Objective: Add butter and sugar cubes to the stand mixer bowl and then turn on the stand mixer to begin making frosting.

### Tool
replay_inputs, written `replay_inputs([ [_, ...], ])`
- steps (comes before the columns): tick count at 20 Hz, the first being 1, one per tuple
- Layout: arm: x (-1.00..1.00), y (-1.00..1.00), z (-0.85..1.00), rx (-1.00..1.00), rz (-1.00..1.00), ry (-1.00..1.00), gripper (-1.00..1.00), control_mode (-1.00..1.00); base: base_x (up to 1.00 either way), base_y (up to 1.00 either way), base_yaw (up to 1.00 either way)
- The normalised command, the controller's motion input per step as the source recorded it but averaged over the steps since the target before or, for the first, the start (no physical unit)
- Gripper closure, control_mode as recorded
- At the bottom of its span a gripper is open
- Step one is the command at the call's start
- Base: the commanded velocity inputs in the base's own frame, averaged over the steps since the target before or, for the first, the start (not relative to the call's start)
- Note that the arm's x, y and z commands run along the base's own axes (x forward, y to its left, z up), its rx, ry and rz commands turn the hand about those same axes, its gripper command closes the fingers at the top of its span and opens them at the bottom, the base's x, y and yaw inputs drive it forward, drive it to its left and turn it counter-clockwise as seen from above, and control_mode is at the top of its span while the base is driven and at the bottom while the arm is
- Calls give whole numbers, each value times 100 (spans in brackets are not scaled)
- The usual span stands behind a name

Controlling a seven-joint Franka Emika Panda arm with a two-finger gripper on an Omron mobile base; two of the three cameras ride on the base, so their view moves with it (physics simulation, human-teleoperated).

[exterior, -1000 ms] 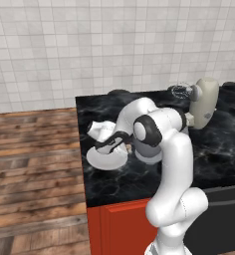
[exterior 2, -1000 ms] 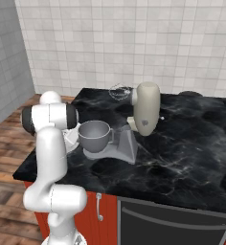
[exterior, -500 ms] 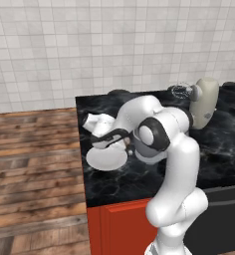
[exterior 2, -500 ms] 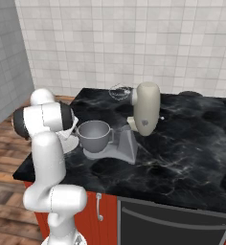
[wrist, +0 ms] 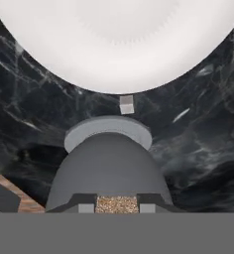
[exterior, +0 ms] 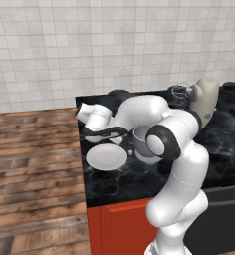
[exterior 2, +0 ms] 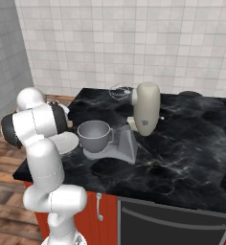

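Observation:
My gripper [wrist: 117,205] hangs by the left rim of the stand mixer bowl [exterior: 145,149] [exterior 2: 93,134], pointing down along its grey outer wall [wrist: 107,168]. It is shut on the butter [wrist: 117,203], a grainy yellowish-tan piece wedged between the fingertips. The sugar cubes [wrist: 126,104] are a tiny whitish lump lying on the black counter between the bowl and the white plate [wrist: 119,39] [exterior: 106,157]. The stand mixer [exterior: 206,97] [exterior 2: 147,108] stands with its cream head tilted up behind the bowl. In the left base view the gripper [exterior: 125,142] sits between plate and bowl.
The black marble counter [exterior 2: 182,153] ends just left of the plate, above a wooden floor [exterior: 35,164]. The wire whisk [exterior 2: 117,92] shows near the back wall. My elbow [exterior 2: 36,125] juts over the counter's left corner. Red cabinets [exterior 2: 105,215] stand below.
The hand has shifted back and a little to the left, from over the plate to behind it, by the bowl's rim, still gripping the butter. The elbow has swung outward and forward.

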Motion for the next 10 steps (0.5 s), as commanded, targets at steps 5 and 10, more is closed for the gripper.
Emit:
replay_inputs([
  [5,-5,-39,38,0,0,0,100,-100,0,0,0],
  [10,0,-56,4,0,0,0,100,-100,0,0,0],
])
